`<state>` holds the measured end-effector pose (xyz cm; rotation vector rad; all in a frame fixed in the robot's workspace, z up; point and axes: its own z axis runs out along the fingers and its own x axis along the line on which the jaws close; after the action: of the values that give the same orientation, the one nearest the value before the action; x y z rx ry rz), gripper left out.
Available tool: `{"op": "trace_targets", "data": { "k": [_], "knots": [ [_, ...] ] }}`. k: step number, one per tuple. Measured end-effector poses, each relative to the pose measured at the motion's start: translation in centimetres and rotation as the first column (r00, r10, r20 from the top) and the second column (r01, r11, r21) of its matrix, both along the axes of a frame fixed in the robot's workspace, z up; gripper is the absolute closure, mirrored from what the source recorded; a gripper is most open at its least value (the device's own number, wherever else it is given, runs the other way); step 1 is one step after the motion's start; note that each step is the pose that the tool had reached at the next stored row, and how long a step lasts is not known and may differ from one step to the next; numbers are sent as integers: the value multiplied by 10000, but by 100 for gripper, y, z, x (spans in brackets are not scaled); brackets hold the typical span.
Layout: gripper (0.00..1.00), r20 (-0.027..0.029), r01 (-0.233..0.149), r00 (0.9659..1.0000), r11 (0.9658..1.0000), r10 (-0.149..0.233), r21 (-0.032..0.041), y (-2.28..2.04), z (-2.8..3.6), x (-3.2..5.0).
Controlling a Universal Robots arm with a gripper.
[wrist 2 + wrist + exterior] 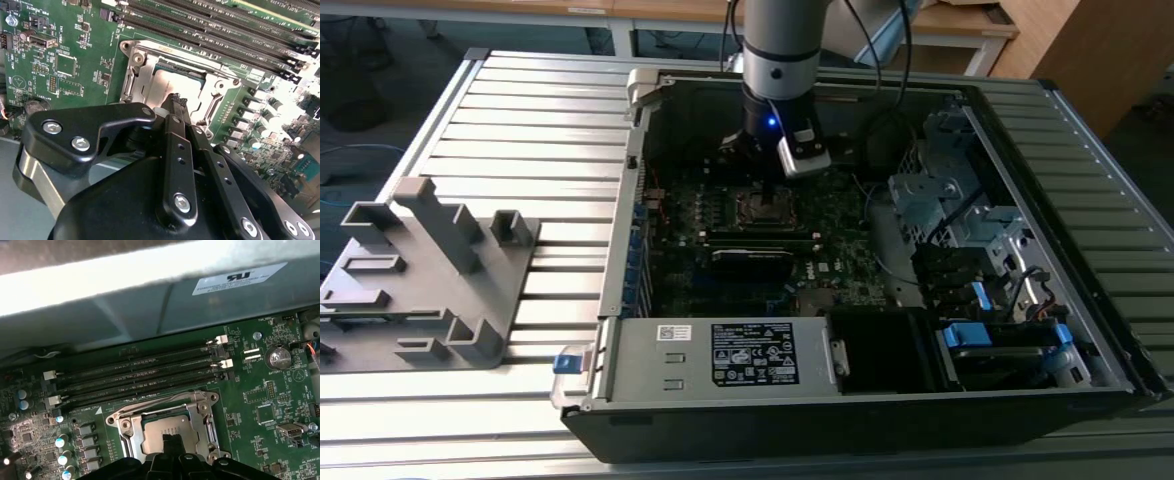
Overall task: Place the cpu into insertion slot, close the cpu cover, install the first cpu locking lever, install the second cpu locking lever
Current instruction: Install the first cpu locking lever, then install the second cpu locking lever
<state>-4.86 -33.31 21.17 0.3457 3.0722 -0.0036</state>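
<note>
The cpu [167, 427], dull grey, lies seated in the insertion slot [150, 75] on the green motherboard [260, 390]. The cpu cover [197, 415] appears lowered over it; lever state cannot be told. The tool [175, 102], fingertips pressed together, hovers just above the cover.

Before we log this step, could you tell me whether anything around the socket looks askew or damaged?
Nothing stands out. The dull silver-grey square cpu lies flat within the thin square metal cpu cover, and the black hand sits just above them.
</note>
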Motion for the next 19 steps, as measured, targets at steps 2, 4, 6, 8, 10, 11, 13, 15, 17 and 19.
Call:
{"op": "trace_targets", "data": {
  "k": [2,4,6,8,10,11,13,15,17,19],
  "knots": [
    [90,-1,-30,10000,10000,30,41,-8,0,0],
    [90,0,-112,9999,9999,112,57,-7,0,0],
    [90,0,-228,9997,9997,228,59,-8,-1,0],
    [90,0,-303,9995,9995,303,58,-8,-1,0],
    [90,0,-334,9994,9994,334,58,-8,-1,0],
    [90,0,-361,9993,9993,361,58,-8,-1,0],
    [90,1,-362,9993,9993,362,60,-8,-1,0],
    [90,-1,-362,9993,9993,362,56,-8,5,0],
    [90,0,-362,9993,9993,362,58,-8,14,0],
    [90,0,-362,9993,9993,362,58,-8,24,0]
  ]
}}
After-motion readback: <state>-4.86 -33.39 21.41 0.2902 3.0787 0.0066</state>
